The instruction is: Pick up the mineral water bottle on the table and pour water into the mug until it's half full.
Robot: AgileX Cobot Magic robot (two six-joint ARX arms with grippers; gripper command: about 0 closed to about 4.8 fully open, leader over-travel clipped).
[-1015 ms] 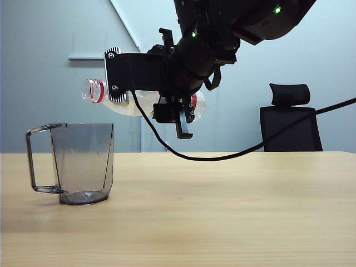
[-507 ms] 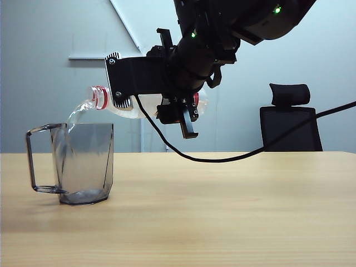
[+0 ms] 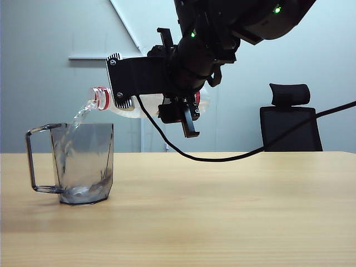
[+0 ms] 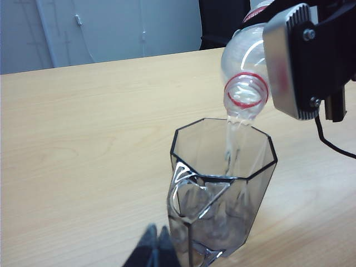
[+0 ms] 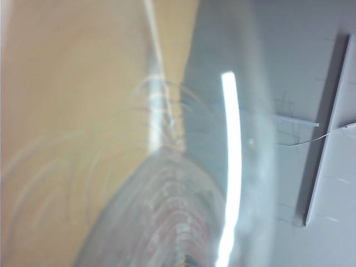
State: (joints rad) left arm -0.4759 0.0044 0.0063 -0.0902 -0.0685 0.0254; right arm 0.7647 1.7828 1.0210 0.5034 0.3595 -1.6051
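Right jaws (image 3: pixel 158 89) clamped on the bottle (image 3: pixel 130 104), upper centre of exterior view. Bottle axis near horizontal, neck tipped slightly down toward frame left, mouth just above the mug (image 3: pixel 83 164) rim at lower left. Water (image 4: pixel 231 142) streaming in, level low. Left jaws out of exterior view, shut on nothing. Mug sits on the surface (image 3: pixel 222 211).

Even indoor light, soft shadows; right wrist view blurred, bright glare streak on mineral water bottle (image 5: pixel 222 167).
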